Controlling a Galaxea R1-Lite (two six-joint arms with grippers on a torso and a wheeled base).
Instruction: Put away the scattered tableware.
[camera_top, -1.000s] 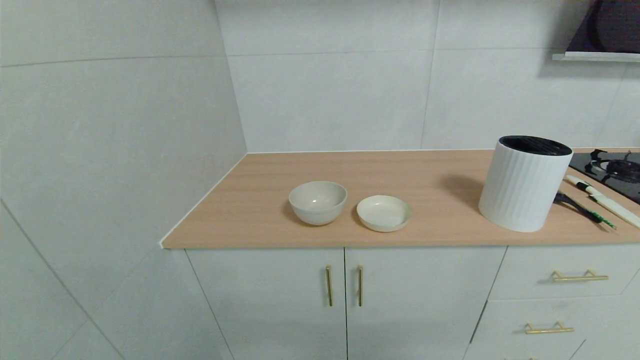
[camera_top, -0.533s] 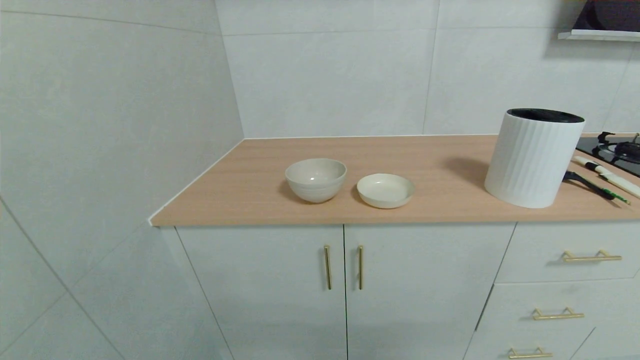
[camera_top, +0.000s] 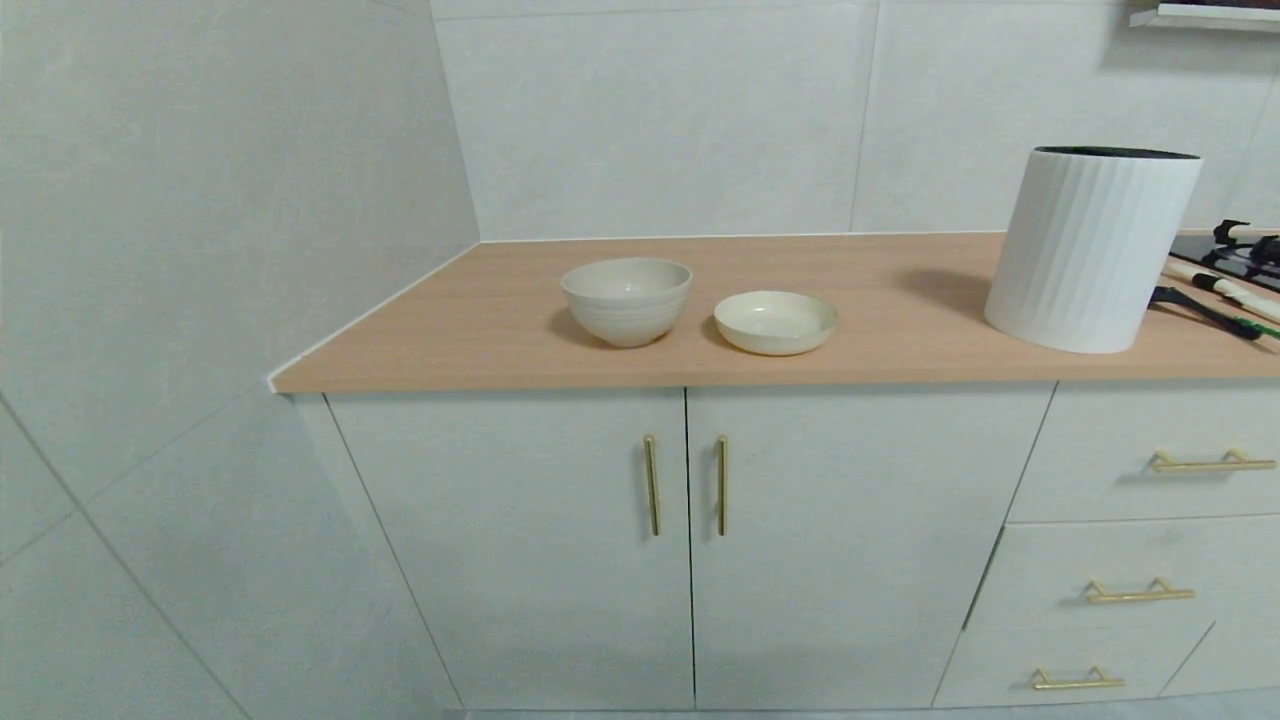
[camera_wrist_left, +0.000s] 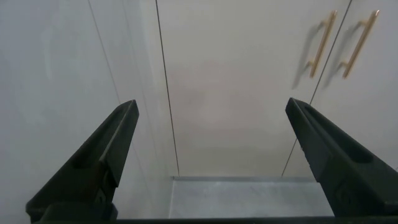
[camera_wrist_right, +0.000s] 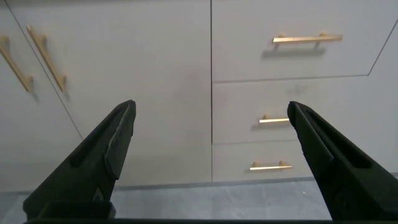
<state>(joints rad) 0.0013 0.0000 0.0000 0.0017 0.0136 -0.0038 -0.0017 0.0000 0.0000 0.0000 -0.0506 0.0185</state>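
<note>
Recorded a deep, pale beige bowl (camera_top: 626, 300) with faint ribbing, upright on the wooden countertop (camera_top: 480, 330), and just beside it, not touching, a shallow cream dish (camera_top: 775, 321). Located both near the front edge, above the double cabinet doors (camera_top: 560, 540). Noted a wide stretch of counter between the dish and a tall white ribbed canister (camera_top: 1090, 250) to the right, with dark-handled utensils (camera_top: 1205, 312) beyond. Found the left gripper (camera_wrist_left: 210, 107) low before the cabinet doors, jaws spread wide, holding nothing. Found the right gripper (camera_wrist_right: 210, 107) likewise wide apart and empty, facing the drawers (camera_wrist_right: 298, 74).
</note>
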